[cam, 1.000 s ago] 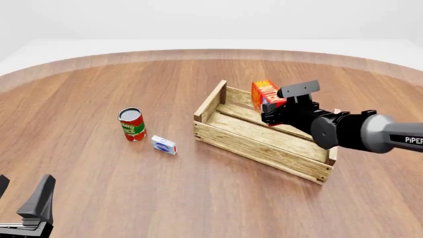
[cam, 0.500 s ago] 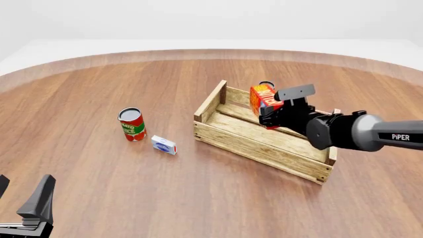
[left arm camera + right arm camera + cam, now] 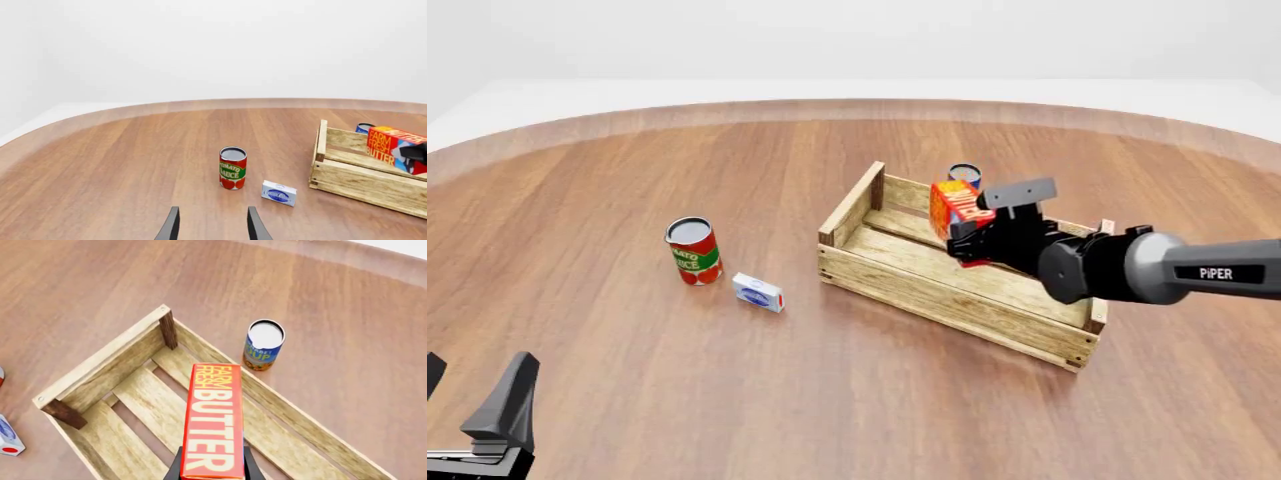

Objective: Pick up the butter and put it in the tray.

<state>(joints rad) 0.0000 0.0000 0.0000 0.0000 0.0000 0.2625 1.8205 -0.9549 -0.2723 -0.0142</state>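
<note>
The butter (image 3: 953,203), a red and orange carton with white lettering, hangs tilted over the middle of the tray (image 3: 924,287), a light wooden slat crate. My right gripper (image 3: 968,228) is shut on the carton's lower end. In the right wrist view the butter (image 3: 213,415) stands above the tray's floor slats (image 3: 150,402), with the gripper (image 3: 212,469) clamping both of its sides. The left wrist view shows the butter (image 3: 393,148) above the tray (image 3: 360,184). My left gripper (image 3: 470,398) is open and empty at the near left table edge, its fingers (image 3: 171,226) spread.
A red tomato sauce can (image 3: 694,250) and a small white-and-blue box (image 3: 757,292) stand left of the tray. A blue can (image 3: 964,176) stands just beyond the tray's far wall, also in the right wrist view (image 3: 262,345).
My right gripper has carried the butter a little left and lower, down toward the tray's inside. The left arm has not moved.
</note>
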